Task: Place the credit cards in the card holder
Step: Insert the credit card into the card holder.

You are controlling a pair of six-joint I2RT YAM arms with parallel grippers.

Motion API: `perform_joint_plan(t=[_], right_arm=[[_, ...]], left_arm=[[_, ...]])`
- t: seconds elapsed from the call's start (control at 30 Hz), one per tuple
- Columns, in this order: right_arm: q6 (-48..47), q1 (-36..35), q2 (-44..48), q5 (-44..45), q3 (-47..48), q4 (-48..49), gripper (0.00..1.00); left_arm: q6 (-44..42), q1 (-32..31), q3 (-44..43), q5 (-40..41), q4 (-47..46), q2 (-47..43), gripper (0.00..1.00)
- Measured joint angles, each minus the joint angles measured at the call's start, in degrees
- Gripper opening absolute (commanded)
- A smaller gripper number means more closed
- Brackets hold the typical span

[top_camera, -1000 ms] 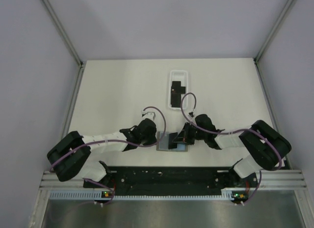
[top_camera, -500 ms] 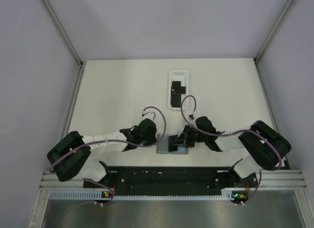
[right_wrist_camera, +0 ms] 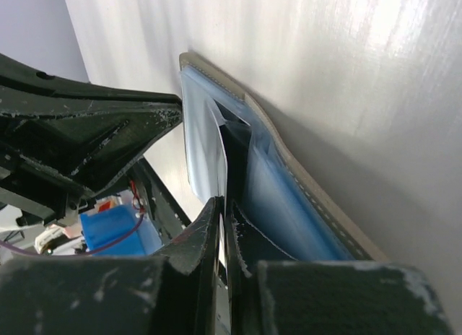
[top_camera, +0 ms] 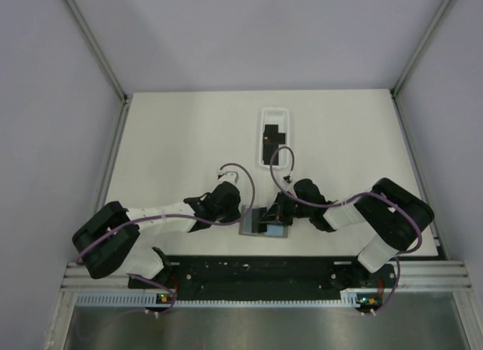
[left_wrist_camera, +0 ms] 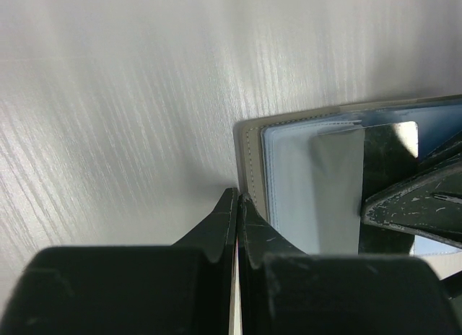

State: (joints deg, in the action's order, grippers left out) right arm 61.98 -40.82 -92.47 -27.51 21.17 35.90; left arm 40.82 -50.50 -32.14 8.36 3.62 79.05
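Left tool (left_wrist_camera: 237,195) beside card holder (left_wrist_camera: 289,194), tray (top_camera: 263,139) beyond

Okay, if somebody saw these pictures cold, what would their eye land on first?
At the near middle of the table, the right gripper pinches a black credit card into the pale blue pocket of the open card holder, while the left gripper, shut, rests its tips at the holder's edge. Farther back, a white tray holds more black cards.

White worktop (top_camera: 173,154) carries a white translucent oblong plastic tray (top_camera: 262,139) at far centre and an open grey rectangular card holder (top_camera: 248,223) near its front edge.
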Motion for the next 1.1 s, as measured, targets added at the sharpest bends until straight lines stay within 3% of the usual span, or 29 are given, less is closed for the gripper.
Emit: perform_joint_plan(t=[0.2, 0.37, 0.6, 0.87, 1.1], right_arm=[[-3.6, -1.1, 3.1, 3.3, 4.3, -11.1, 0.48], [-10.0, -1.5, 9.4, 9.6, 10.9, -26.8, 0.55], [-15.0, -1.6, 11.0, 14.4, 14.5, -39.8, 0.56], [-17.2, -1.9, 11.0, 17.6, 15.7, -45.5, 0.3], [-17.5, -1.9, 11.0, 19.5, 15.7, -46.6, 0.28]], left_arm=[[0.0, 0.2, 0.0, 0.0, 0.0, 0.0, 0.0], [0.0, 0.2, 0.0, -0.4, -0.1, 0.0, 0.0], [0.0, 0.2, 0.0, -1.2, -0.3, 0.1, 0.0], [0.0, 0.2, 0.0, -1.5, -0.6, 0.3, 0.0], [0.0, 0.2, 0.0, -1.6, -0.8, 0.4, 0.0]])
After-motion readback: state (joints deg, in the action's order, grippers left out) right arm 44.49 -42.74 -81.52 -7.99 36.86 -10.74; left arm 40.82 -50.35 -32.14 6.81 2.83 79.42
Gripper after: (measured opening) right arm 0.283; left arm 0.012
